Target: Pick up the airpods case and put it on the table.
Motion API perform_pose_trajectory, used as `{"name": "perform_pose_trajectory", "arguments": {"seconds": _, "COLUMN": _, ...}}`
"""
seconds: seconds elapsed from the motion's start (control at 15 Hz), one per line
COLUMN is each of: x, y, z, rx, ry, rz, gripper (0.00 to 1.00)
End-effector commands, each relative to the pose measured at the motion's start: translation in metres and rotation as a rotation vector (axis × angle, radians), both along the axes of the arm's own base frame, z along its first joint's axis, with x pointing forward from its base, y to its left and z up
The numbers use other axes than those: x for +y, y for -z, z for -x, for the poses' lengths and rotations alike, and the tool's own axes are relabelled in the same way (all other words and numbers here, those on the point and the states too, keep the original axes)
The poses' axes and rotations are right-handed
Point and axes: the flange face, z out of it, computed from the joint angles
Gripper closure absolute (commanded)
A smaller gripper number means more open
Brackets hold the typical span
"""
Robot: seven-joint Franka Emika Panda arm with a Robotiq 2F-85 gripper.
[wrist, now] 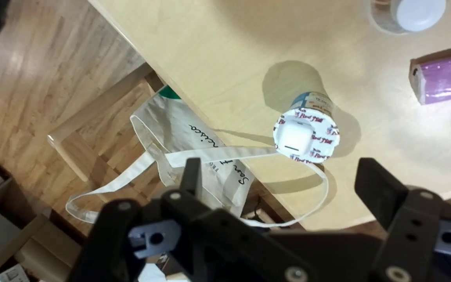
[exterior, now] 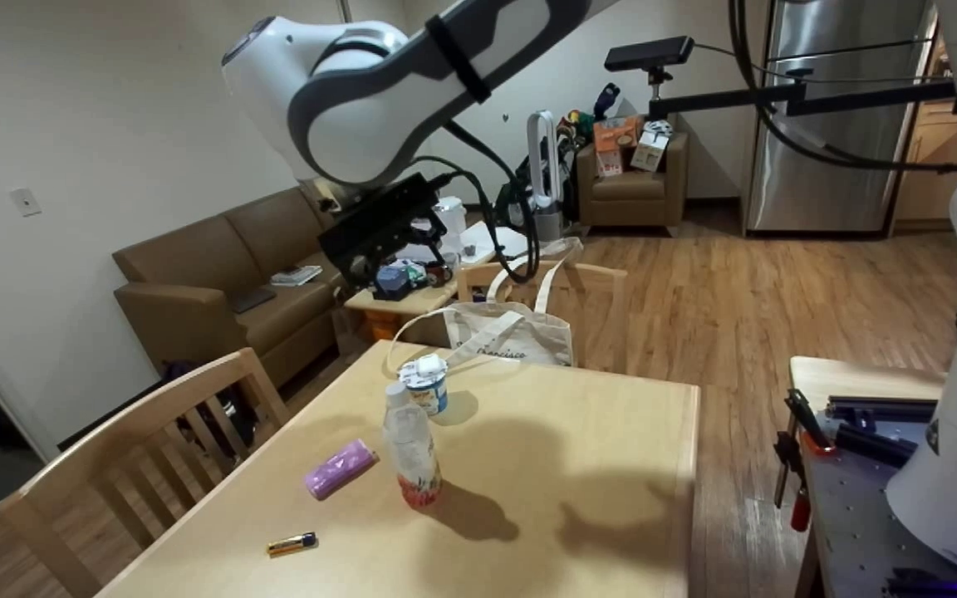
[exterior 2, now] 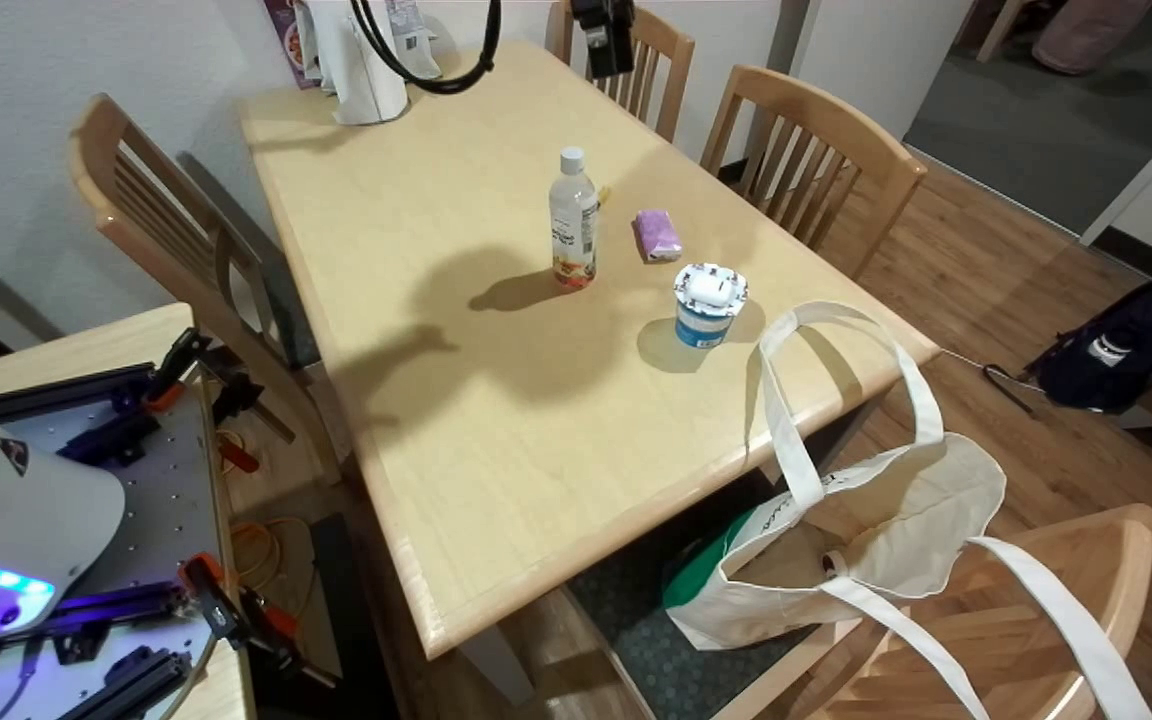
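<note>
The white airpods case (wrist: 296, 137) lies on the lid of a small cup (wrist: 325, 135) with red print. The cup stands upright on the light-wood table (wrist: 241, 78). In both exterior views, the case (exterior: 429, 363) (exterior 2: 712, 287) is a small white block on top of the cup (exterior: 430, 399) (exterior 2: 704, 328). My gripper (wrist: 282, 166) is open, with nothing between its fingers. In the wrist view the case and cup show beyond the gap between the fingertips. In an exterior view the gripper (exterior: 427, 249) hangs well above the table near the cup's end.
A clear bottle (exterior: 412, 453) with a white cap stands near the cup. A purple packet (exterior 2: 658, 236) and a battery (exterior: 292, 544) lie on the table. A canvas tote bag (exterior 2: 836, 560) hangs at the table's end, one strap (wrist: 325, 192) looping over the tabletop near the cup. Chairs (exterior 2: 816, 160) surround it.
</note>
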Motion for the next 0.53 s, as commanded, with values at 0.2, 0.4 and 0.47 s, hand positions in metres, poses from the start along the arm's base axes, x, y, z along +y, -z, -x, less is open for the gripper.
{"name": "perform_pose_trajectory", "arguments": {"seconds": 0.2, "x": -0.042, "y": 0.055, "z": -0.066, "rx": 0.196, "ry": -0.1, "rz": -0.149, "gripper": 0.0}}
{"name": "perform_pose_trajectory", "arguments": {"seconds": 0.4, "x": -0.07, "y": 0.086, "z": -0.086, "rx": 0.238, "ry": -0.114, "rz": -0.246, "gripper": 0.0}}
{"name": "perform_pose_trajectory", "arguments": {"seconds": 0.47, "x": -0.077, "y": 0.096, "z": -0.088, "rx": 0.258, "ry": -0.106, "rz": -0.282, "gripper": 0.0}}
